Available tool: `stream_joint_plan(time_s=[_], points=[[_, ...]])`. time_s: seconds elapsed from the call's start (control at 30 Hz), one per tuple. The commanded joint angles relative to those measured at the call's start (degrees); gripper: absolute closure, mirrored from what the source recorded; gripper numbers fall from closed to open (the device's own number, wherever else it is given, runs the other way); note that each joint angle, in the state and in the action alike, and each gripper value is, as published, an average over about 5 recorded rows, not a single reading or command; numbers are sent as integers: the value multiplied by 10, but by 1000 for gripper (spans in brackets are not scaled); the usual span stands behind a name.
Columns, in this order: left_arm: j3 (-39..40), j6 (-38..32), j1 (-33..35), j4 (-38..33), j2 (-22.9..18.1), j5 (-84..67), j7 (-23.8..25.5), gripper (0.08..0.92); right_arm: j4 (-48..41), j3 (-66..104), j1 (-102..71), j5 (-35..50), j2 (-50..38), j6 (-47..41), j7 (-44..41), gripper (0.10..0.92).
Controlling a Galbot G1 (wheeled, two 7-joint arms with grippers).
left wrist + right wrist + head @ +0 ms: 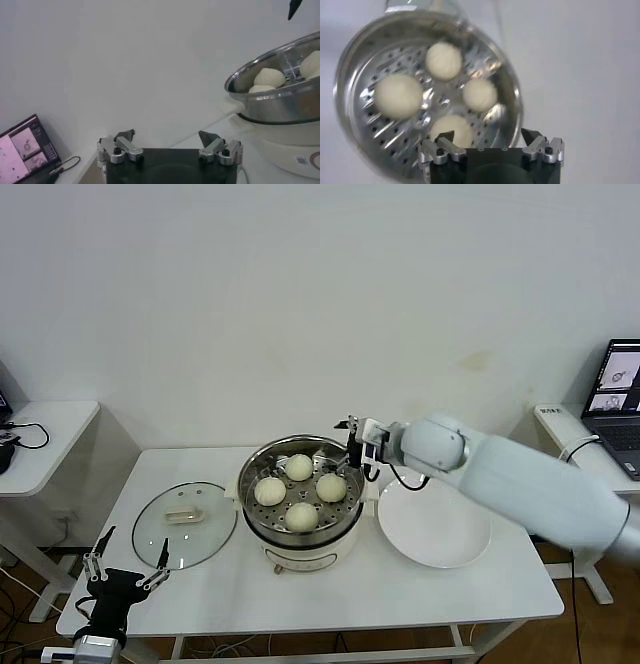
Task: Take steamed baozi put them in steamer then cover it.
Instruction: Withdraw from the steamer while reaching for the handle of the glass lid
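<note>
Now the right gripper (355, 446) hovered with jaws spread wide and empty, just over the far right rim of the steamer (252, 514); all four steamed baozi (301, 516) sat on its tray just below, while the cover (185, 524) lay left of the steamer, near the open, empty left gripper (126, 561)

The steamer (300, 519) stands open at mid-bench, four baozi (301, 516) filling its tray; the right tool (357, 446), jaws wide, hangs at its right rim. The cover (184, 524) lies flat to its left, a plate (434, 529) to its right. The left tool (128, 568) hovers at the bench's (400, 594) front-left corner.
</note>
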Motion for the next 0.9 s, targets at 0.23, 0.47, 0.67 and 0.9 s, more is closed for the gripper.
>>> stream_joint_plan(time_s=[0.23, 0.47, 0.67, 0.9], points=[[-3, -30, -3, 33, -2, 23, -9, 177, 107, 658, -641, -173, 95, 311, 142, 202], [6, -46, -32, 97, 12, 190, -14, 177, 155, 835, -815, -196, 228, 355, 91, 202], [1, -71, -62, 170, 48, 390, -19, 177, 179, 906, -916, -167, 279, 343, 67, 203], [28, -104, -115, 290, 119, 560, -48, 177, 193, 933, -964, -176, 312, 342, 68, 203]])
